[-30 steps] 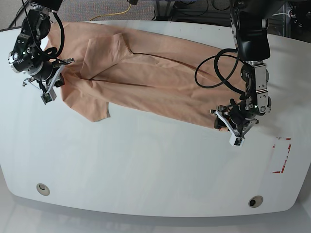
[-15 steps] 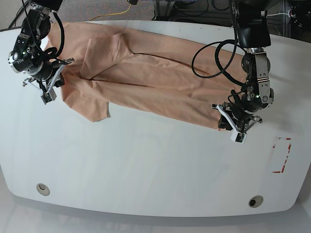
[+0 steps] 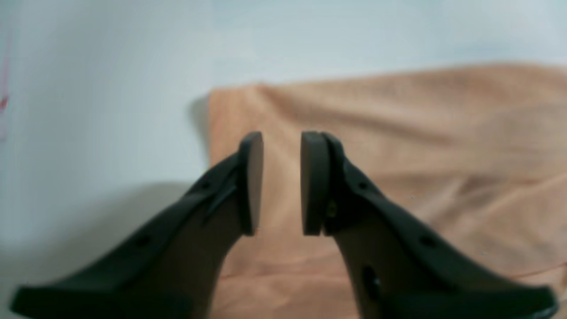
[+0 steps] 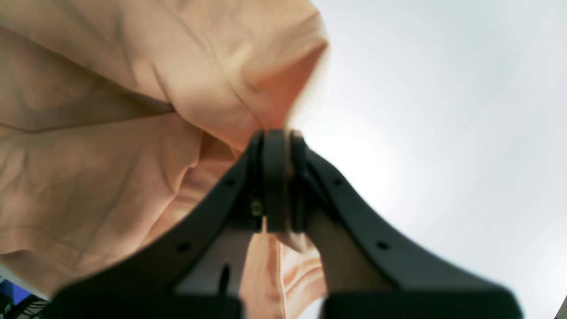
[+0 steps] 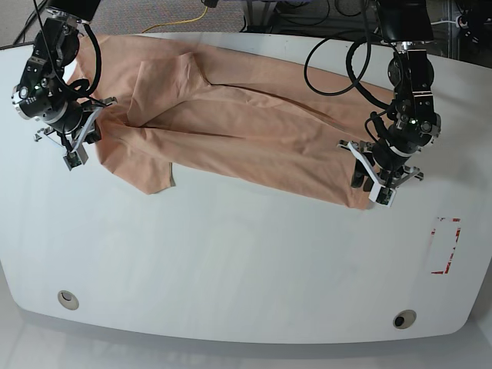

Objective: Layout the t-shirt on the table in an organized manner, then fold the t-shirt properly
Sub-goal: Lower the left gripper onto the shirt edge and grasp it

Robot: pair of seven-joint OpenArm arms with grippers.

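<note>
Left wrist view: left gripper [image 3: 280, 181] is hovering over a corner of the peach short-sleeved cotton t-shirt [image 3: 398, 146], jaws spread, nothing between them; the cloth edge is lying flat on the glossy white tabletop [image 3: 110, 88].

Right wrist view: right gripper [image 4: 275, 177] is showing jaws pressed together, pinching a fold of t-shirt fabric [image 4: 133, 110].

Base view: the t-shirt [image 5: 246, 123] is lying bunched in a long diagonal band across the far half of the tabletop [image 5: 231, 269], the right gripper [image 5: 81, 142] at one end, the left gripper [image 5: 378, 184] at the other. Spreading is looking unfinished; folding not begun. No containers are showing.
</note>
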